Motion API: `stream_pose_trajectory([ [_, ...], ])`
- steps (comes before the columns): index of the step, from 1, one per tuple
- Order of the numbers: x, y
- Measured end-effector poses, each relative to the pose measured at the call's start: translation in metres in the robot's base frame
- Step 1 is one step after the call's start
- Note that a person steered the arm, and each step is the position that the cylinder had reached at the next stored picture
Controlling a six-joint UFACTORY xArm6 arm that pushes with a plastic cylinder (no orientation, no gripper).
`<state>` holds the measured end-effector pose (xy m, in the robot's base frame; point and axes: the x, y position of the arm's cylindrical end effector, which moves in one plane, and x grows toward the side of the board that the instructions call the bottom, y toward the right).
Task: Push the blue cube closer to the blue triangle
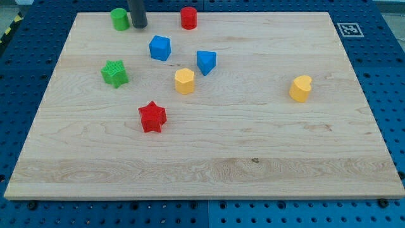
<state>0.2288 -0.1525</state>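
Note:
The blue cube (160, 48) sits in the upper left-middle part of the wooden board (253, 145). The blue triangle (205, 62) lies to its right and slightly lower, a small gap apart. My tip (138, 26) is at the view's top, above and left of the blue cube, not touching it. It stands right beside the green cylinder (119, 19).
A red cylinder (188, 18) stands at the top, right of my tip. A yellow hexagon (184, 81) lies just below the two blue blocks. A green star (114, 73) is at the left, a red star (152, 117) below the middle, a yellow block (301, 88) at the right.

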Motion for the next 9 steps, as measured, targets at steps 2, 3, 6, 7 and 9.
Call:
stream_pose_trajectory([
  [2,-0.009,-0.048],
  [3,-0.009,-0.046],
  [6,0.079,0.042],
  [7,0.083,0.042],
  [9,0.076,0.042],
])
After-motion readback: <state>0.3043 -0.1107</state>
